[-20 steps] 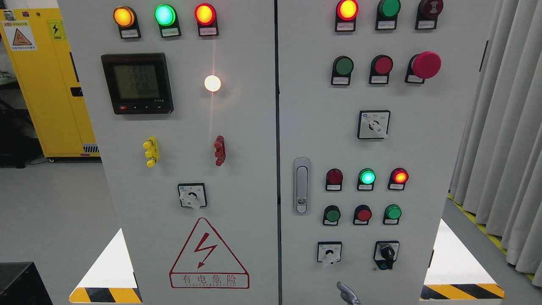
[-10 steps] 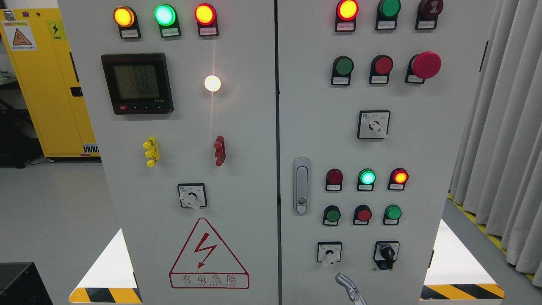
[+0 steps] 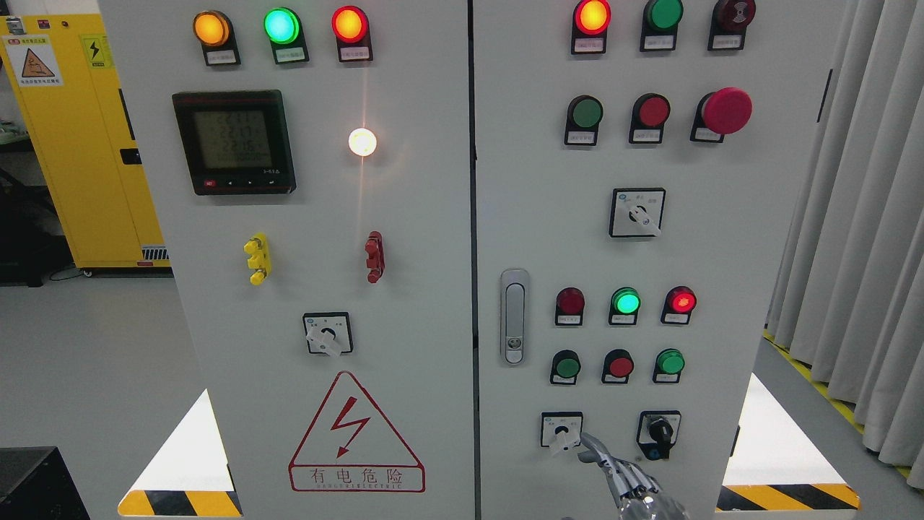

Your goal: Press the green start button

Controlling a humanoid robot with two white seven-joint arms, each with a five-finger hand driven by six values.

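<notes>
On the right cabinet door, a low row holds a dark green push button, a red button and a brighter green button. Above that row are a dark red lamp, a lit green lamp and a lit red lamp. Another green button sits higher up. My right hand rises from the bottom edge, holding nothing, its fingers stretched up and to the left. Its leading fingertip is beside the white rotary switch, below the green buttons. The left arm is out of view.
A black key switch sits right of the hand. A metal door handle is on the door's left edge. A big red mushroom stop button juts out at the upper right. Grey curtains hang at the right, and a yellow cabinet stands at the left.
My right hand has risen from the bottom edge up, its fingertip now level with the rotary switch. The panel lamps are unchanged.
</notes>
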